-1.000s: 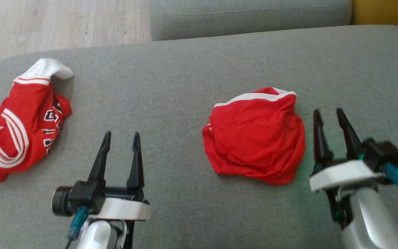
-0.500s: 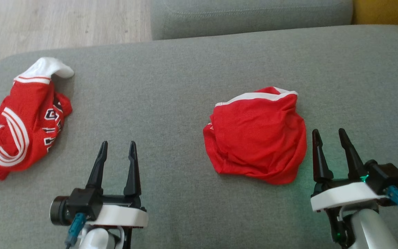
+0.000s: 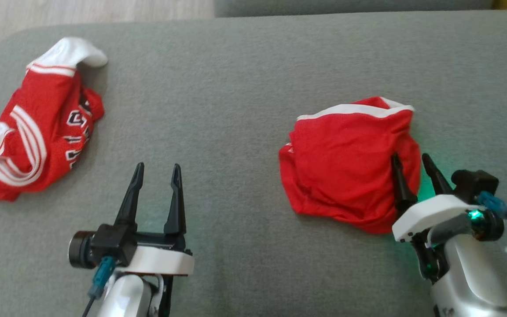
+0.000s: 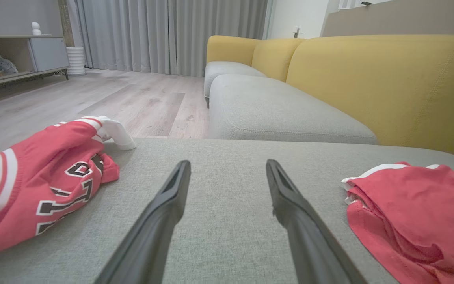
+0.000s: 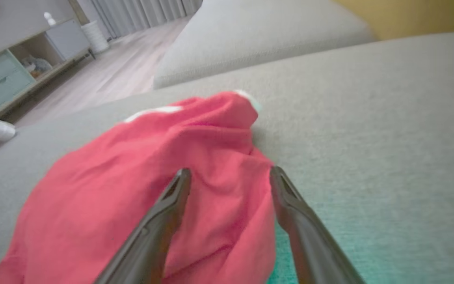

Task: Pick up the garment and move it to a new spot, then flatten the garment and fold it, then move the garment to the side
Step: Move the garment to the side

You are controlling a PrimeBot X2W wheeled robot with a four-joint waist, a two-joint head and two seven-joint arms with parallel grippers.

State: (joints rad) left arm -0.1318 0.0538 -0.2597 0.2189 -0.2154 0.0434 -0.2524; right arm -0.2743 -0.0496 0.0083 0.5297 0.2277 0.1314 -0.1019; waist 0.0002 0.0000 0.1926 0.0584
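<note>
Right gripper (image 3: pixel 409 159) stands with its two dark fingers spread apart and nothing clamped between them. Its inner finger lies over the right-hand edge of the red garment (image 3: pixel 346 167), and its outer finger is over bare grey cushion (image 3: pixel 236 110) just beside the cloth. In the right wrist view the gripper (image 5: pixel 230 173) frames that same edge, with the garment (image 5: pixel 132 189) bunched into a loose mound under and to the left of the fingers (whether the tips actually press the fabric cannot be told). A green glow tints the cushion beside them.

The garment lies crumpled on the right half of the cushion, a white band running along its far edge.

Left gripper (image 3: pixel 157 167) is likewise spread wide and empty, over bare cushion well apart from both cloths; its own camera shows the fingers (image 4: pixel 172 197) pointing across the seat, with the garment (image 4: pixel 408 197) off to the right.

A second piece, a red jersey (image 3: pixel 38 132) with white stripes and black lettering, lies heaped at the cushion's left end.
</note>
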